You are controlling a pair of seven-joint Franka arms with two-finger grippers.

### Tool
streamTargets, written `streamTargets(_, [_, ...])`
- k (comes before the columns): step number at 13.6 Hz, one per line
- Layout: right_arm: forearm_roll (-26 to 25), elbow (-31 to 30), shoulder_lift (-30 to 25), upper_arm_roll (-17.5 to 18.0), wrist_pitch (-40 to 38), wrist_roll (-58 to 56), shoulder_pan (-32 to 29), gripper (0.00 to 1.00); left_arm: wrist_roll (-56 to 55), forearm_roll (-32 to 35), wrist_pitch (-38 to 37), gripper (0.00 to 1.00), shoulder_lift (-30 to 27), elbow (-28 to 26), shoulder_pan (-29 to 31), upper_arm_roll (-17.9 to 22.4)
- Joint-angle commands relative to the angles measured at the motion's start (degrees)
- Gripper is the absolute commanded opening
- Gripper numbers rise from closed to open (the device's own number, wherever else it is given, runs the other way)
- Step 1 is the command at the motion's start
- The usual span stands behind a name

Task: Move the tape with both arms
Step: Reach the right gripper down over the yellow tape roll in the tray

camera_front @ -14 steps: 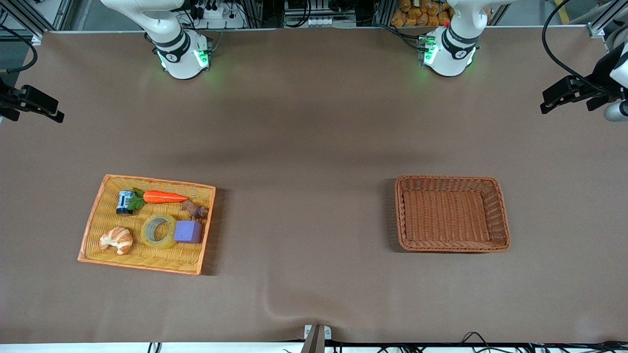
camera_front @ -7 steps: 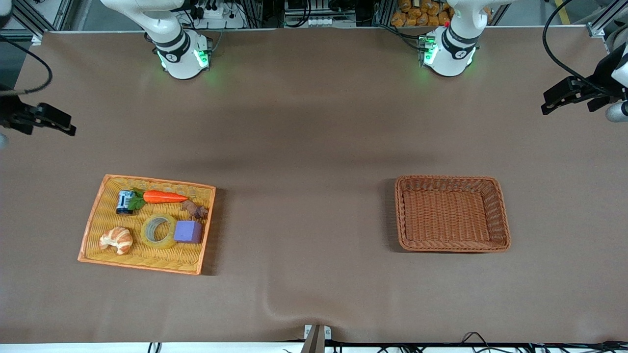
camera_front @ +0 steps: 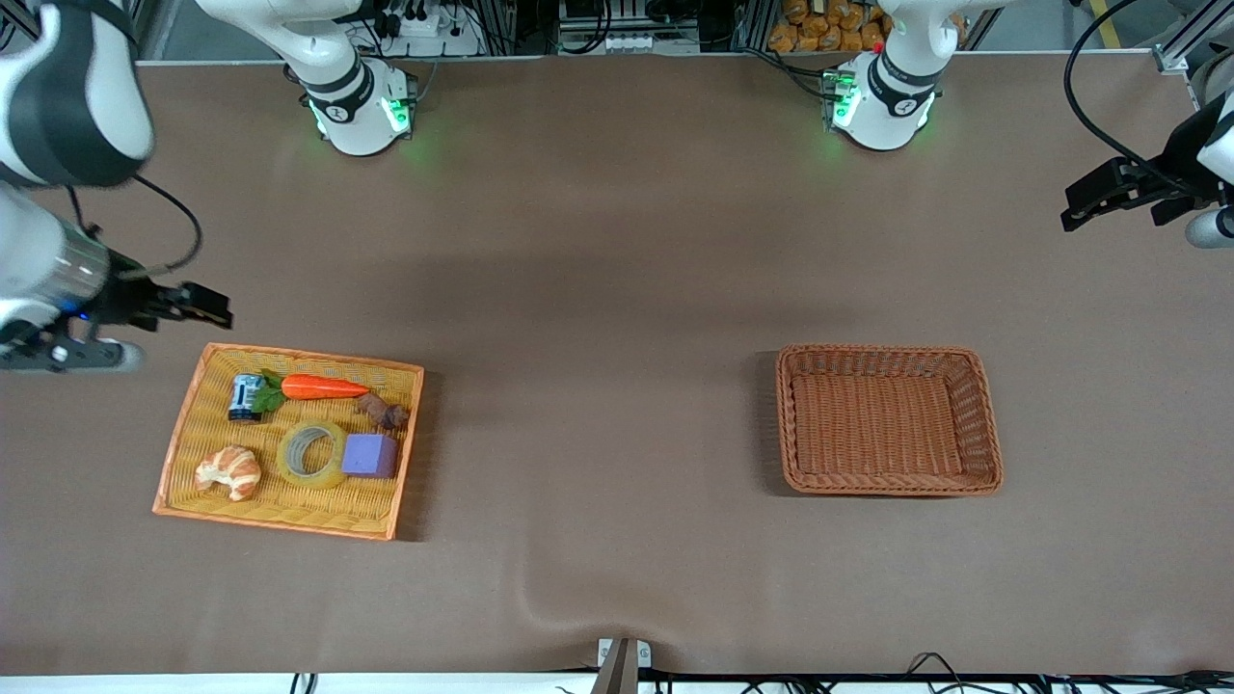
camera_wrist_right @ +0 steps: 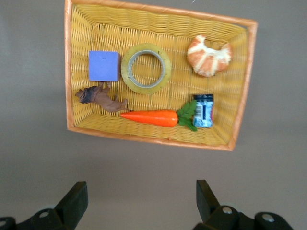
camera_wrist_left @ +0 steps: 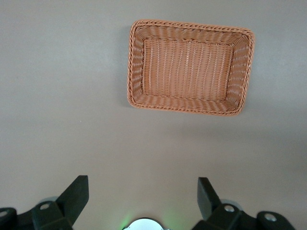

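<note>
The tape [camera_front: 285, 457], a yellowish translucent ring with a grey-white core, lies flat in the yellow tray [camera_front: 289, 358] between a croissant [camera_front: 228, 471] and a purple cube [camera_front: 369, 455]. It also shows in the right wrist view [camera_wrist_right: 166, 72]. My right gripper [camera_front: 207, 306] is open and empty, up in the air over the table just off the tray's edge nearest the robot bases; its jaws [camera_wrist_right: 140, 191] stand wide apart. My left gripper [camera_front: 1085, 193] is open and empty, high over the table at the left arm's end [camera_wrist_left: 142, 184].
The tray also holds a carrot [camera_front: 323, 387], a small blue can [camera_front: 244, 396] and a brown toy animal [camera_front: 383, 413]. An empty brown wicker basket [camera_front: 981, 386] stands toward the left arm's end, also in the left wrist view [camera_wrist_left: 135, 67].
My right arm has swung in from the table's end toward the yellow tray and lowered. My left gripper has barely shifted. The tape and other objects have not moved.
</note>
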Motion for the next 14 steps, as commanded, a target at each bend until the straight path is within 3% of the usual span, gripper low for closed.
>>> streamTargets(1, [0.59,0.44,6.87,-0.51,6.39,-0.14,0.64,1.00,1.49,-0.53,0.23,1.00,-0.23,0.13,0.51,-0.07])
streamTargets(4, [0.50,0.53,14.87,-0.60,16.50,0.55,-0.23,1.00,1.93,-0.44,0.23,1.00,-0.23,0.13,0.60,0.02])
streamTargets(8, [1.11,0.97,21.64,-0.77,22.32,1.26,-3.05,1.00,1.93,-0.44,0.23,1.00,-0.23,0.13,0.52,0.02])
streamTargets(11, [7.94,1.15,23.85,-0.77,24.26,3.19,-3.40,1.00,1.84,-0.44,0.23,1.00,-0.23,0.13,0.51,0.02])
streamTargets(14, [10.16,1.15,25.69,-0.86,26.27,3.37,-3.58,1.00,1.84,-0.44,0.23,1.00,-0.23,0.05,0.60,0.02])
